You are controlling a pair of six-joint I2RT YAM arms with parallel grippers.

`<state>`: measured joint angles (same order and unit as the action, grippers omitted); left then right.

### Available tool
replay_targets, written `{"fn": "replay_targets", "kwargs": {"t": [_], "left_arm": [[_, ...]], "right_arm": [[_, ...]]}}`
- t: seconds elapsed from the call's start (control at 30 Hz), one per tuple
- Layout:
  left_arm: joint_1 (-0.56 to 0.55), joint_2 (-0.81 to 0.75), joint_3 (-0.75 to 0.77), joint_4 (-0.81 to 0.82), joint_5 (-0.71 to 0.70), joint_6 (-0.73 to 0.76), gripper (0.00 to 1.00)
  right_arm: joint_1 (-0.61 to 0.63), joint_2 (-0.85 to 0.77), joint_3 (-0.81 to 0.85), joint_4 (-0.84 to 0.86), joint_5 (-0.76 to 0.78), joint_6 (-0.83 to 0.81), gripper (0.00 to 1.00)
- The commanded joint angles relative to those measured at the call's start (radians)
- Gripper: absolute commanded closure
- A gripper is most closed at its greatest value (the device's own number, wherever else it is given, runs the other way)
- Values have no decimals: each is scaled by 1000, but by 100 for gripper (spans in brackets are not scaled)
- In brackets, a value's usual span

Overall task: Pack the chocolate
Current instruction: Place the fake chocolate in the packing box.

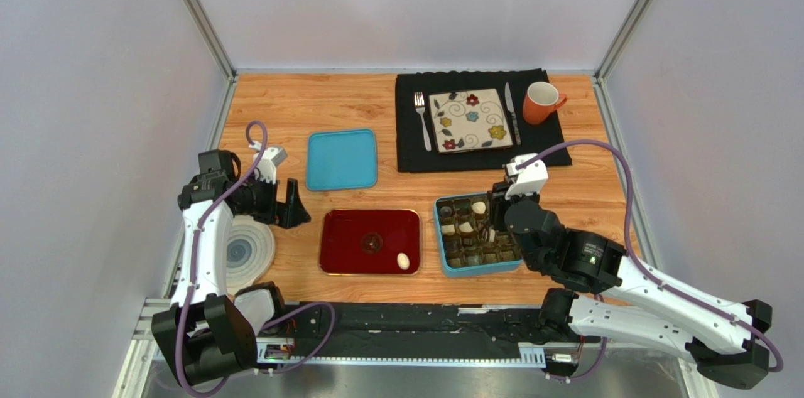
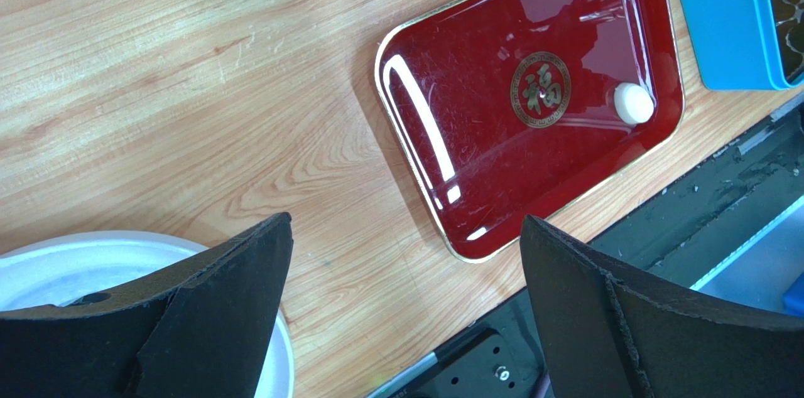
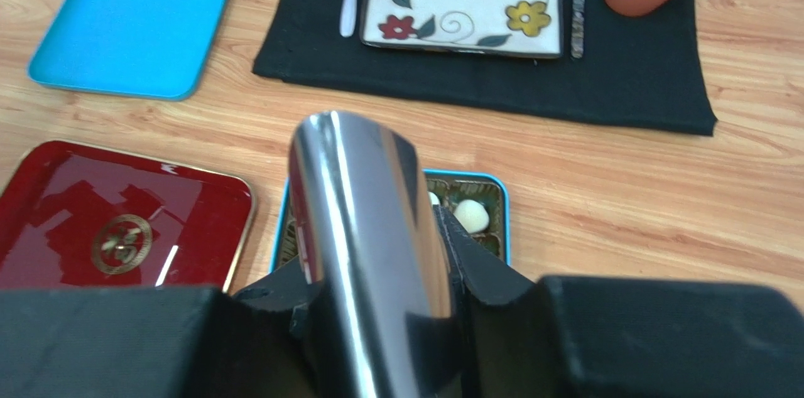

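Pale wooden surface (image 1: 274, 106) enclosed by plain grey walls. From above: a black placemat (image 1: 408, 148) with a flowered square plate (image 1: 471, 119), fork (image 1: 422, 120), knife (image 1: 510, 114) and orange mug (image 1: 540, 102) sits at the far edge, right of centre. A blue lid (image 1: 342, 160) lies mid-surface. Along the near edge, a glossy red tray (image 1: 349, 228) holds one white chocolate (image 1: 404, 260). Just to its right, an open blue box (image 1: 477, 271) has many compartments filled with dark and pale chocolates (image 1: 478, 208). The right arm (image 1: 576, 257) leans over that box, while the left fingers (image 1: 291, 205) hover near the left edge, beside a white disc (image 1: 250, 252). Left wrist view: those fingers are spread wide, grasping nothing, with the tray's gold emblem (image 2: 540, 89) and white chocolate beyond. Right wrist view: the right fingers (image 3: 486, 280) are clenched on a shiny curved metal tool (image 3: 363, 228), which the overhead view hides; its working end is out of sight. Likely risk: on the slick tray the rounded piece could skid or roll away from the tool, or the tool could knock packed pieces out of place.
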<state>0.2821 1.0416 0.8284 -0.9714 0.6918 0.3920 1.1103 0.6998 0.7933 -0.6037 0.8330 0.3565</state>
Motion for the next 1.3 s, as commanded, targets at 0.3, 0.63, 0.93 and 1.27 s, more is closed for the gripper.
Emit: {"fn": "replay_targets", "kwargs": {"t": [0.3,0.63,0.93,1.27], "left_arm": [[6,-3,32,5,28,5,1],[6,0,41,-6,28,15,1],[6,-2,41,-4,23,16,1],[6,-3,40,-4,20,13,1]], "right_arm": [[-14,-28,-22,-7,40,50,70],[-15,17,-16,53,2,38,64],[-15,-5,-11,61,3,21,57],[-15,13,37,232,-182,-91,75]]}}
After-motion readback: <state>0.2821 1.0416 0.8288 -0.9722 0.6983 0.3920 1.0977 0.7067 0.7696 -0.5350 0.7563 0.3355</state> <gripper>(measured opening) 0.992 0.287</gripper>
